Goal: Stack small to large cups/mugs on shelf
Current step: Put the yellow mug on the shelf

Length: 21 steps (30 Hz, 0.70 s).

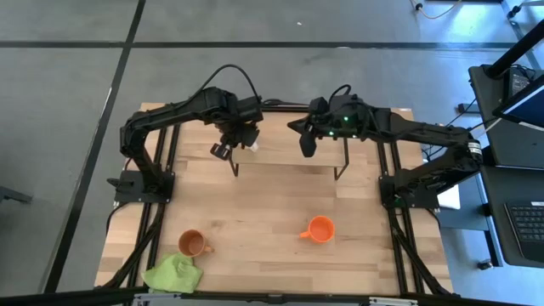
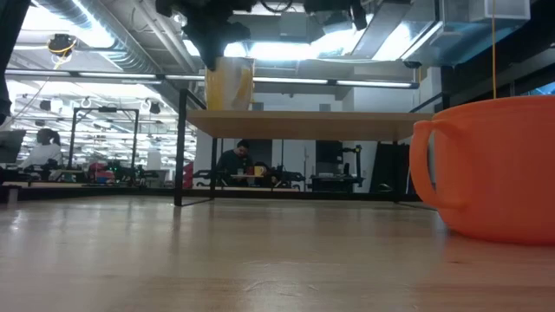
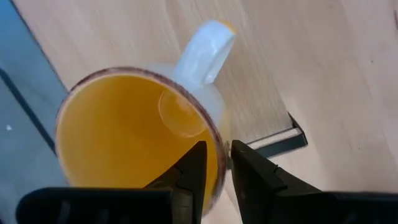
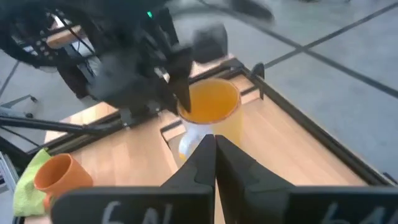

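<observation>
On top of a large wooden table (image 1: 272,221) a low shelf (image 1: 293,153) on thin black legs is set near the far edge, and both dark arms are stretched over it from either side.

At the shelf's left end the white mug (image 3: 140,134) is stood upright, its yellow-orange inside and its white handle seen from above in the left wrist view. The left gripper (image 3: 214,168) is placed over this mug's rim: one finger is seen inside the cup and the other outside, with a narrow gap kept between them around the wall. Whether the wall is pinched or merely straddled cannot be told.

Over the shelf's middle the right gripper (image 4: 215,149) is held, its two fingers pressed together with nothing between them.

Down on the table's near side, well apart from the shelf, the orange mug (image 1: 320,229) is seen towards the right and the brown mug (image 1: 192,243) towards the left. Just beside the brown mug, at the near left corner, a green cloth (image 1: 174,274) is crumpled.
</observation>
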Each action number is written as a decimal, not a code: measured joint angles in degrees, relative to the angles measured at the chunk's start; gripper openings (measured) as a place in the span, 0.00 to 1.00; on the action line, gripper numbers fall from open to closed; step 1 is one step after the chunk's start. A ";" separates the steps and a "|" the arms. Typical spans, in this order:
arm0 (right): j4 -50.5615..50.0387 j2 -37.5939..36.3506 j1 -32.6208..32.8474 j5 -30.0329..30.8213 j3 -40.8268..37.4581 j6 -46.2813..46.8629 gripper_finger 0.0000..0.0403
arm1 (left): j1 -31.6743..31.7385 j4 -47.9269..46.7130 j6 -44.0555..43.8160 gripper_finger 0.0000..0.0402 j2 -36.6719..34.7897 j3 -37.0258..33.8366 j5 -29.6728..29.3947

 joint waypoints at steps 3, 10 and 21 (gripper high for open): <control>0.64 1.40 -0.30 -1.51 0.00 0.72 0.01 | -0.29 -0.01 -0.44 0.17 -1.25 0.07 -0.88; 1.56 4.84 -0.82 -4.84 0.00 2.68 0.01 | 0.26 -0.85 -5.10 0.17 -4.52 0.07 -2.28; 1.85 8.84 -0.80 -5.08 0.00 8.09 0.00 | 6.74 -1.53 -16.13 0.14 -4.86 0.02 -7.96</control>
